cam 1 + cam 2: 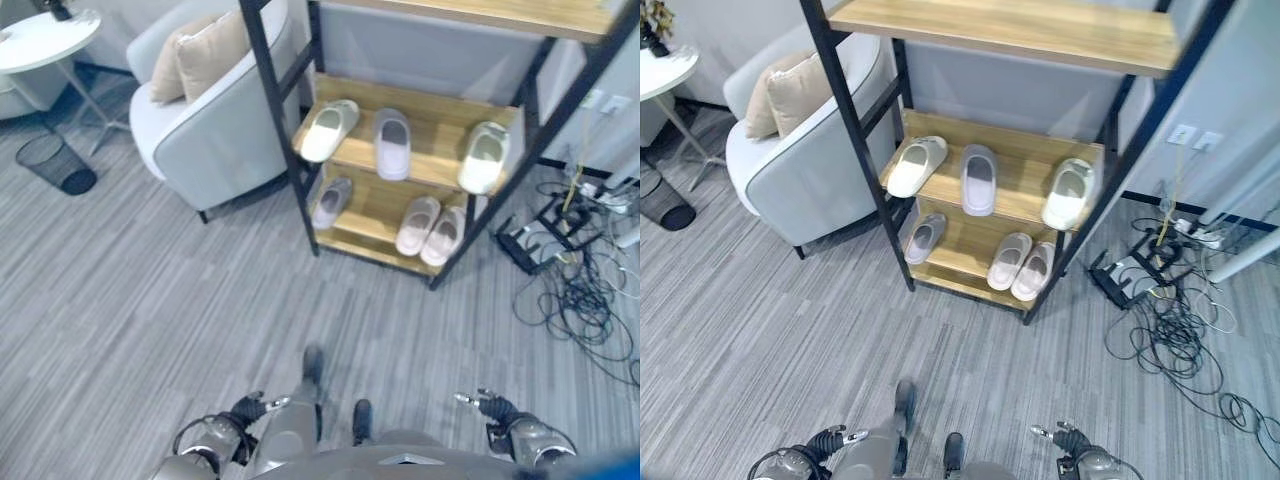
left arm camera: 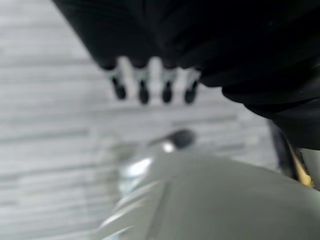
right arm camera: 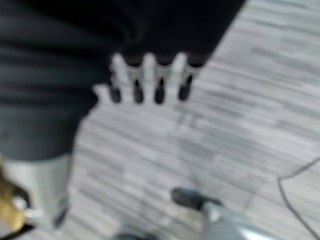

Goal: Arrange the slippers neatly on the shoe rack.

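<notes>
Wooden shoe rack (image 1: pixel 940 262) has three slippers (image 1: pixel 978 180) on the middle shelf, three below; left hand (image 2: pixel 150 82) and right hand (image 3: pixel 150 80) hang loose-fingered, holding nothing

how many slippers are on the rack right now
6. On the middle shelf: a white slipper at left, a grey slipper centre, a white one at right. On the bottom shelf: a lone grey one at left, a pale pair at right.
</notes>
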Motion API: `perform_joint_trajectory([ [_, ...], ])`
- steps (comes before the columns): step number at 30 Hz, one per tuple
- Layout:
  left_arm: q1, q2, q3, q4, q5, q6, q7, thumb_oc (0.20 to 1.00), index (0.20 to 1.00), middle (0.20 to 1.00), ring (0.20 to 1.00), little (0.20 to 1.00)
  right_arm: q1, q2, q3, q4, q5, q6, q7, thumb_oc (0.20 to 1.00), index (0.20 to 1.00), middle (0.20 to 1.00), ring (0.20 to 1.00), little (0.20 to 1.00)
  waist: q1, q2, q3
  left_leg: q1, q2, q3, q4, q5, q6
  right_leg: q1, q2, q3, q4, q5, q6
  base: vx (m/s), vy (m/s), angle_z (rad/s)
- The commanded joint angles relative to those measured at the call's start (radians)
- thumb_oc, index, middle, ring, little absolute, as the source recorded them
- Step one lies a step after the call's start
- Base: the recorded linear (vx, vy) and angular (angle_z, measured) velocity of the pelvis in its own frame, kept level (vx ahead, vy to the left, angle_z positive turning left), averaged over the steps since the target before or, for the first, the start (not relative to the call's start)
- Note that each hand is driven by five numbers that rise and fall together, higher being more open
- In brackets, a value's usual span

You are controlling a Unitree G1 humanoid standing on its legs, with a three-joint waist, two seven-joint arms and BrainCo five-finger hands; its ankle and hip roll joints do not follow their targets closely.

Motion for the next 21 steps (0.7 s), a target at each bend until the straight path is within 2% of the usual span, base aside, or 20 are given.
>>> perform_joint_trajectory([
  [1,0.072,0.001,-0.009,0.019,0.032,0.013,0.009,1.0,1.0,1.0,1.0,1.0,0.068,-0.014,0.0,-0.06,-0.045,-0.02,-0.014,1.0,1.0,1.0,1.0,1.0,0.012,-0.001,-0.034,-0.004,0.001,0.005,0.141,0.001,0.029,-0.057,-0.084,-0.014,0.117,-0.112,0.089,0.31,0.175,-0.58],
  [2,0.076,-0.002,-0.008,0.03,0.046,0.017,0.01,1.0,1.0,1.0,1.0,1.0,0.075,0.001,0.0,-0.055,-0.055,-0.019,-0.012,1.0,1.0,1.0,1.0,1.0,0.01,-0.007,-0.057,0.028,-0.013,-0.002,0.14,-0.009,0.038,-0.044,-0.095,-0.006,0.13,-0.116,0.098,0.28,0.176,-0.61],
  [8,0.065,0.006,-0.005,0.021,0.043,0.018,0.01,1.0,1.0,1.0,1.0,1.0,0.091,0.039,0.012,-0.052,-0.071,-0.009,-0.002,1.0,1.0,1.0,1.0,1.0,0.009,-0.031,-0.095,0.069,-0.042,0.025,0.163,-0.065,0.068,-0.031,-0.131,0.006,0.153,-0.113,0.129,0.21,0.174,-0.12],
  [9,0.055,0.013,0.001,0.007,0.026,0.018,0.01,1.0,1.0,1.0,1.0,1.0,0.095,0.045,0.006,-0.048,-0.069,-0.005,0.006,1.0,1.0,1.0,1.0,1.0,0.007,-0.034,-0.102,0.087,-0.053,0.033,0.165,-0.088,0.084,-0.045,-0.142,0.007,0.203,-0.105,0.148,0.09,0.109,0.0],
  [10,0.055,0.013,0.001,0.007,0.026,0.018,0.01,1.0,1.0,1.0,1.0,1.0,0.095,0.046,0.006,-0.048,-0.069,-0.005,0.006,1.0,1.0,1.0,1.0,1.0,0.008,-0.035,-0.102,0.086,-0.053,0.034,0.165,-0.088,0.084,-0.046,-0.142,0.008,0.204,-0.106,0.148,0.16,0.222,-0.01],
  [11,0.047,0.017,-0.002,-0.003,0.021,0.016,0.009,1.0,1.0,1.0,1.0,1.0,0.093,0.05,0.003,-0.049,-0.069,-0.001,0.014,1.0,1.0,1.0,1.0,1.0,0.003,-0.029,-0.103,0.108,-0.06,0.04,0.163,-0.105,0.099,-0.077,-0.152,0.008,0.297,-0.09,0.169,0.07,0.115,0.02],
  [12,0.047,0.018,-0.002,-0.003,0.021,0.016,0.009,1.0,1.0,1.0,1.0,1.0,0.093,0.05,0.003,-0.049,-0.069,-0.001,0.014,1.0,1.0,1.0,1.0,1.0,0.003,-0.03,-0.103,0.108,-0.06,0.04,0.163,-0.105,0.099,-0.079,-0.152,0.009,0.298,-0.09,0.169,0.1,0.179,-0.06],
  [13,0.044,0.019,-0.001,-0.011,0.015,0.016,0.009,1.0,1.0,1.0,1.0,1.0,0.091,0.052,0.0,-0.051,-0.066,0.002,0.017,1.0,1.0,1.0,1.0,1.0,-0.004,-0.024,-0.097,0.127,-0.066,0.042,0.162,-0.115,0.111,-0.119,-0.162,0.012,0.37,-0.049,0.185,0.08,0.167,-0.06],
  [14,0.04,0.019,-0.001,-0.019,0.004,0.014,0.013,1.0,1.0,1.0,1.0,1.0,0.09,0.048,-0.005,-0.053,-0.061,0.001,0.018,1.0,1.0,1.0,1.0,1.0,-0.017,-0.008,-0.083,0.152,-0.072,0.047,0.16,-0.125,0.126,-0.169,-0.18,0.002,0.476,0.026,0.205,0.12,0.206,-0.14],
  [17,0.035,0.023,-0.007,-0.014,0.003,0.017,0.014,1.0,1.0,1.0,1.0,1.0,0.087,0.049,-0.004,-0.062,-0.055,-0.001,0.018,1.0,1.0,1.0,1.0,1.0,-0.036,0.019,-0.06,0.203,-0.062,0.045,0.136,-0.135,0.133,-0.255,-0.204,-0.045,0.54,0.047,0.189,0.13,0.098,-0.06],
  [19,0.034,0.023,-0.008,-0.012,0.005,0.016,0.012,1.0,1.0,1.0,1.0,1.0,0.087,0.049,-0.003,-0.062,-0.056,0.0,0.019,1.0,1.0,1.0,1.0,1.0,-0.045,0.024,-0.053,0.216,-0.063,0.039,0.133,-0.14,0.133,-0.268,-0.202,-0.045,0.522,0.03,0.182,0.09,0.005,0.01],
  [21,0.04,0.022,-0.014,-0.004,0.02,0.013,0.007,1.0,1.0,1.0,1.0,1.0,0.095,0.047,-0.004,-0.063,-0.054,0.0,0.018,1.0,1.0,1.0,1.0,1.0,-0.062,0.028,-0.041,0.235,-0.065,0.033,0.131,-0.153,0.129,-0.285,-0.192,-0.03,0.453,0.007,0.175,0.16,-0.067,0.15],
])
